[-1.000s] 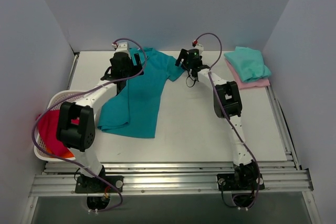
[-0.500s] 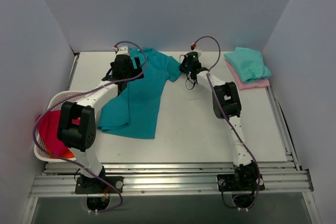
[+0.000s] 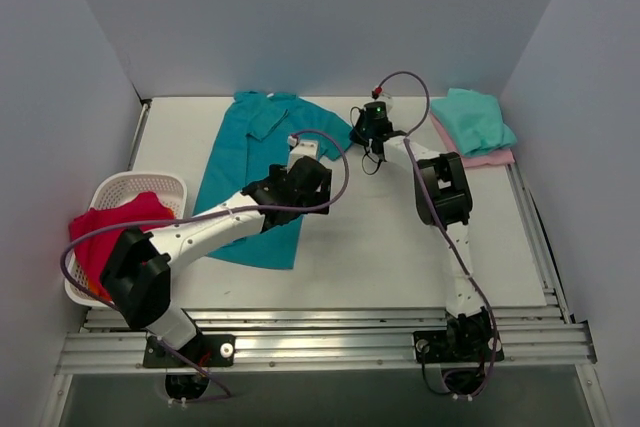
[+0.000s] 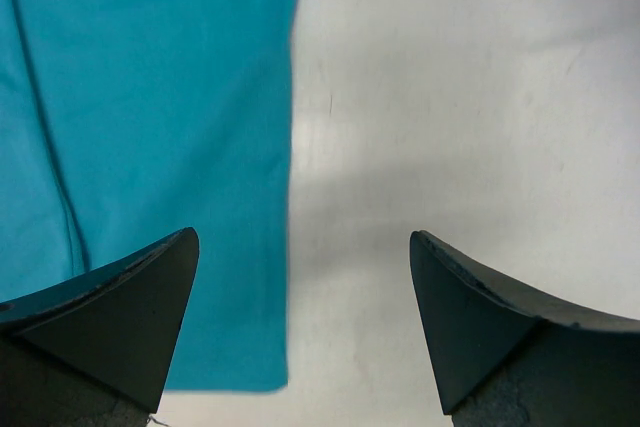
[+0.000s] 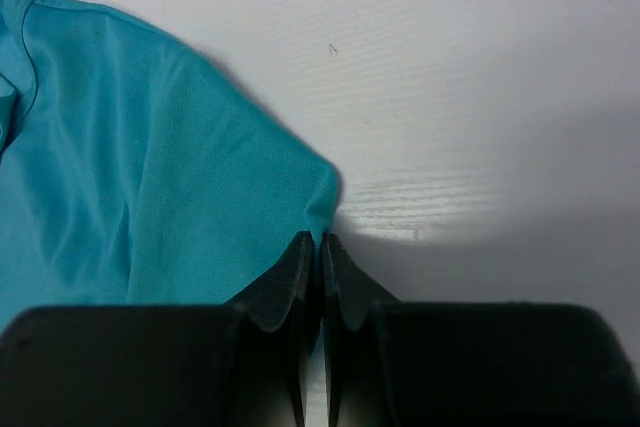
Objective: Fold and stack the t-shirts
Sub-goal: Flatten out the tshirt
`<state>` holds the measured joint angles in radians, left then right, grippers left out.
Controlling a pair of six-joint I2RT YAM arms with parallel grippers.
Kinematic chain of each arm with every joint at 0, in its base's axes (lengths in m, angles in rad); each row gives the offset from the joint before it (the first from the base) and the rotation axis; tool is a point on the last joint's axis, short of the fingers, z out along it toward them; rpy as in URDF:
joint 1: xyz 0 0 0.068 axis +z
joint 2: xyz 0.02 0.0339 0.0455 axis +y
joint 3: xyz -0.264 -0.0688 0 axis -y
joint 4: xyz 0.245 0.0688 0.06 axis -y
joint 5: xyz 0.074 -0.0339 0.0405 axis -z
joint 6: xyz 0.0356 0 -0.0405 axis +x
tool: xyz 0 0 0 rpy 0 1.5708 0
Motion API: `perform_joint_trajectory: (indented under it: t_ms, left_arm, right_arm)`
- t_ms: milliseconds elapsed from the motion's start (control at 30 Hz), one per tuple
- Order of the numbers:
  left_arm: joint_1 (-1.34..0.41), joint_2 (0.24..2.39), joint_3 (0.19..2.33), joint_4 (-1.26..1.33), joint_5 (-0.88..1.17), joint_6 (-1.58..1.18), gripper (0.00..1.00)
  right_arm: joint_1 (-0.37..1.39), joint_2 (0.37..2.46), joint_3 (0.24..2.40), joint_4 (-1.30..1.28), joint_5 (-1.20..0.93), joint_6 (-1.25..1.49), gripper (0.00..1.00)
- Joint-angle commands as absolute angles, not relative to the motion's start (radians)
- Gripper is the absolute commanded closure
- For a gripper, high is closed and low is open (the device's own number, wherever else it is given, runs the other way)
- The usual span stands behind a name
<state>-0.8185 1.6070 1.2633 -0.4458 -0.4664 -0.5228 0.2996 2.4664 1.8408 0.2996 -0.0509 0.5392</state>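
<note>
The large teal t-shirt (image 3: 255, 172) lies spread lengthwise on the table's left half. My right gripper (image 3: 358, 137) is shut on the edge of its right sleeve (image 5: 200, 177), the cloth pinched between the fingertips (image 5: 305, 262). My left gripper (image 3: 302, 175) hangs open over the shirt's right edge (image 4: 150, 147), holding nothing; its jaws straddle the edge, and a corner of the shirt shows near the left one. The folded mint-green t-shirt (image 3: 470, 117) rests on the folded pale pink one (image 3: 485, 158) at the back right.
A white lattice basket (image 3: 135, 185) with red cloth (image 3: 110, 237) in it stands at the left edge. Grey walls close in the table on three sides. Bare white tabletop (image 3: 380, 237) lies between the teal shirt and the folded stack.
My left arm swung from the shirt's far left shoulder to over its right edge. My right gripper closed on the sleeve. The teal shirt lies much as it did before.
</note>
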Motion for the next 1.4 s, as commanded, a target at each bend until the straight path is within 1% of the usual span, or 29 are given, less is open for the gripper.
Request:
perform_joint_trajectory:
  t_ms: [0, 33, 167, 367, 500, 800, 867, 967, 1000, 1100, 1133, 1167, 1200, 1300, 1333, 1367]
  left_arm:
    - [-0.899, 1.557, 1.189, -0.600, -0.587, -0.661, 0.04]
    - [-0.940, 1.557, 1.149, -0.613, -0.613, -0.678, 0.04]
    - [-0.998, 1.585, 1.092, -0.686, -0.644, -0.782, 0.04]
    - [-1.091, 1.624, 1.023, -0.709, -0.641, -0.903, 0.04]
    - [-1.111, 1.670, 1.035, -0.756, -0.647, -0.945, 0.04]
    - [-1.126, 1.761, 1.058, -0.778, -0.675, -0.973, 0.04]
    - [-1.126, 1.775, 1.066, -0.775, -0.675, -0.969, 0.01]
    - [-1.126, 1.795, 1.069, -0.764, -0.676, -0.966, 0.00]
    - [-1.126, 1.802, 1.074, -0.765, -0.678, -0.966, 0.09]
    - [-1.126, 1.812, 1.081, -0.765, -0.675, -0.963, 0.21]
    - [-1.127, 1.813, 1.081, -0.764, -0.672, -0.962, 0.30]
    - [-1.127, 1.815, 1.080, -0.764, -0.672, -0.959, 0.35]
    - [-1.127, 1.819, 1.081, -0.762, -0.669, -0.957, 0.48]
    - [-1.127, 1.830, 1.081, -0.762, -0.667, -0.957, 0.65]
    - [-1.127, 1.832, 1.077, -0.762, -0.670, -0.960, 0.77]
    - [-1.126, 1.833, 1.077, -0.762, -0.670, -0.965, 0.85]
  right_arm:
    - [0.284, 2.367, 1.801, 0.313, -0.058, 0.532, 1.00]
    - [0.282, 2.356, 1.798, 0.316, -0.058, 0.532, 1.00]
    - [0.276, 2.341, 1.769, 0.327, -0.061, 0.534, 1.00]
    - [0.256, 2.327, 1.738, 0.345, -0.072, 0.541, 1.00]
    - [0.250, 2.327, 1.733, 0.350, -0.074, 0.545, 1.00]
    - [0.239, 2.321, 1.715, 0.364, -0.080, 0.546, 1.00]
    - [0.239, 2.322, 1.715, 0.362, -0.080, 0.546, 1.00]
    - [0.239, 2.324, 1.715, 0.365, -0.081, 0.548, 1.00]
    - [0.239, 2.325, 1.715, 0.364, -0.081, 0.548, 1.00]
    - [0.239, 2.332, 1.717, 0.364, -0.081, 0.548, 1.00]
    - [0.239, 2.333, 1.718, 0.364, -0.081, 0.549, 1.00]
    - [0.239, 2.335, 1.720, 0.364, -0.083, 0.548, 1.00]
    - [0.238, 2.336, 1.720, 0.364, -0.083, 0.548, 1.00]
    - [0.238, 2.338, 1.720, 0.362, -0.081, 0.546, 1.00]
    - [0.238, 2.336, 1.720, 0.362, -0.083, 0.546, 1.00]
    - [0.238, 2.335, 1.720, 0.362, -0.080, 0.546, 1.00]
